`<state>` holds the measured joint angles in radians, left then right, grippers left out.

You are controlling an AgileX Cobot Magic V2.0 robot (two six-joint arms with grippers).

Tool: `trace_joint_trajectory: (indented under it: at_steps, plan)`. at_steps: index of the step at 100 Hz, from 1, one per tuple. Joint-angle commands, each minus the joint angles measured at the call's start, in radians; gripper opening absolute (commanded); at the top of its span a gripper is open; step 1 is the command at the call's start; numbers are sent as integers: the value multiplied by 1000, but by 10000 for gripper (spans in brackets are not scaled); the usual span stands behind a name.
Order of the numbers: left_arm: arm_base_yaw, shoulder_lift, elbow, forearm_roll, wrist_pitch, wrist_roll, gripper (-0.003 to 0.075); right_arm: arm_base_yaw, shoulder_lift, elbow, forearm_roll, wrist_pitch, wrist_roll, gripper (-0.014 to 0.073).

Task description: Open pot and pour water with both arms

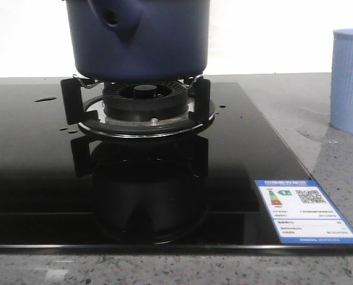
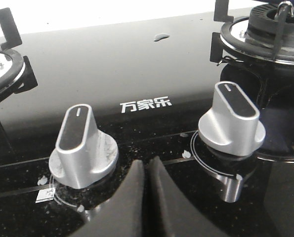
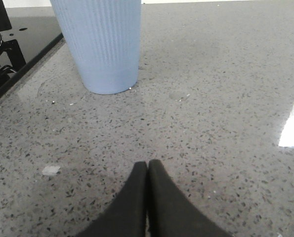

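Front: dark navy round pot (image 1: 137, 41) sat on the burner grate (image 1: 137, 104), lid out of frame. Left wrist: my left pincer (image 2: 147, 170) was pinched closed, empty, near the silver knobs (image 2: 82, 145). Right wrist: right pincer (image 3: 147, 170) closed, empty, over the speckled grey bench (image 3: 211, 113) near the ribbed light-blue cup (image 3: 102, 44). I judged both needed opening before reaching for the pot.

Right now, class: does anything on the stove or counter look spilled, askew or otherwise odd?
Yes: water lies spilled as a small puddle and droplets on the black glass hob, left of the burner that carries the pot. The same puddle shows in the left wrist view. The light blue cup stands upright on the counter.
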<state>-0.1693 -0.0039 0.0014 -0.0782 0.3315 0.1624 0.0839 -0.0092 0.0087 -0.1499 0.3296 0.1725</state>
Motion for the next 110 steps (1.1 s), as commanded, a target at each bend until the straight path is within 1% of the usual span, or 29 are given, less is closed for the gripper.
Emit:
trace_joint_trajectory:
  at_steps: [1,74,81,92,97,102,103,104,110]
  plan:
    - [3,-26,32,-5,-42,-12,-19,-5,-18,28,-12,-14,-11,-74]
    - [3,-26,32,-5,-42,-12,-19,-5,-18,28,-12,-14,-11,-74]
    - [3,-26,32,-5,-42,-12,-19,-5,-18,28,-23,-49,-11,-74]
    - [3,-26,32,-9,-80,-12,-19,-5,-18,28,20,-191,-8,-74]
    - [1,-26,32,-43,-134,-12,-19,-5,-18,28,62,-245,-8,-74]
    - [1,-26,32,-133,-205,-12,-19,-5,-18,28,123,-297,-8,-74]
    - [1,-26,32,-190,-238,-12,-19,-5,-18,28,145,-314,-8,-74]
    - [1,-26,32,-190,-238,-12,-19,-5,-18,28,156,-321,-6,-74]
    - [1,-26,32,-374,-332,-12,-19,-5,-18,28,268,-365,-5,-74]
